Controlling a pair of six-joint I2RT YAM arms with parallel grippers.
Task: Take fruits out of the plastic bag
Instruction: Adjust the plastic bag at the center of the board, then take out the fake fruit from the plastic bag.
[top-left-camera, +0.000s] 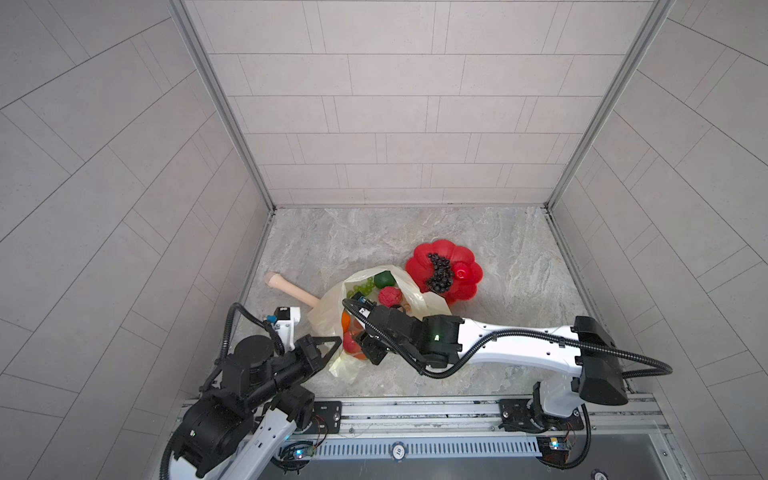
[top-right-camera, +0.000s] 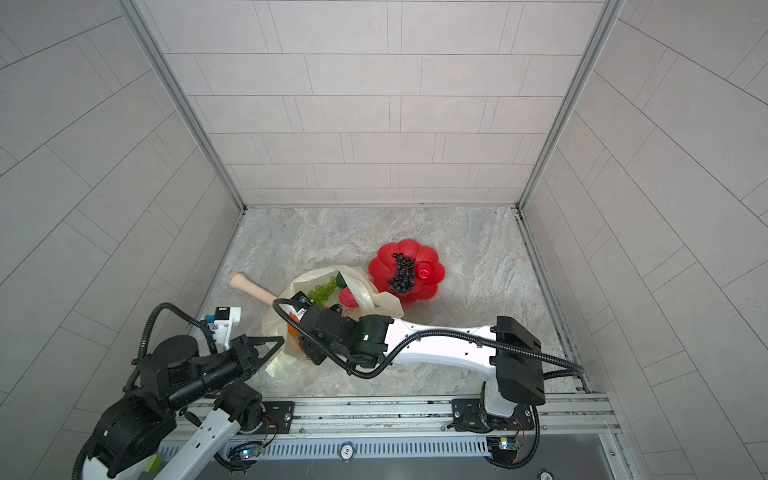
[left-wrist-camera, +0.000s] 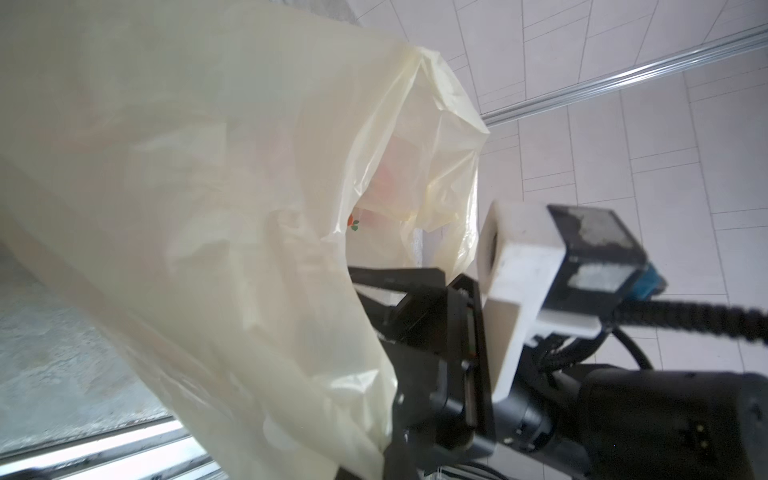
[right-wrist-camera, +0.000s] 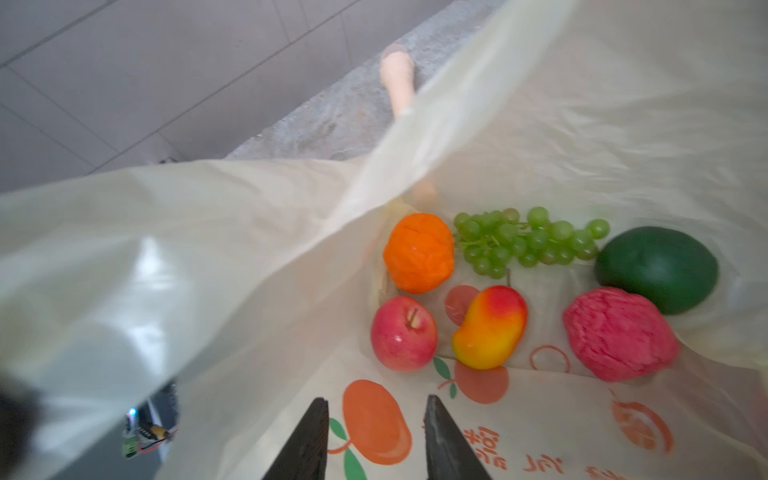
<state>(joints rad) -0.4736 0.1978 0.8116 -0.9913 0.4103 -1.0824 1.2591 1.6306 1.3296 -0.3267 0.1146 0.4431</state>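
Marble tabletop, grey tiled walls on three sides. Bag lies toward the front rail, with its handles toward the plate.

Top views only:
- The plate touches the bag's handle end. Purple grapes and a red apple sit on it, outside the bag.
- Stick pokes out from under the bag on the side away from the plate.
- Left gripper is at the bag's rail-side corner, pressed together and pinching the film.

Right wrist view only, showing the bag interior:
- Six fruits lie on the bag's lower wall: orange, green grapes, green fruit, pink fruit, mango and second apple.
- The orange touches the green grapes. The mango lies between the second apple and the pink fruit.
- The upper wall stands up like a tent.
- Right gripper hangs over the printed wall at the bag's mouth. Its jaws are spread and hold nothing, and it is short of the fruits.

Left wrist view: mostly bag film draped close to the lens. The film hides the fingertips.

Writing:
- The bag carries orange-fruit prints and orange characters beside the right gripper, too blurred to read.
- Disc on the rail in front of the bag reads "10".
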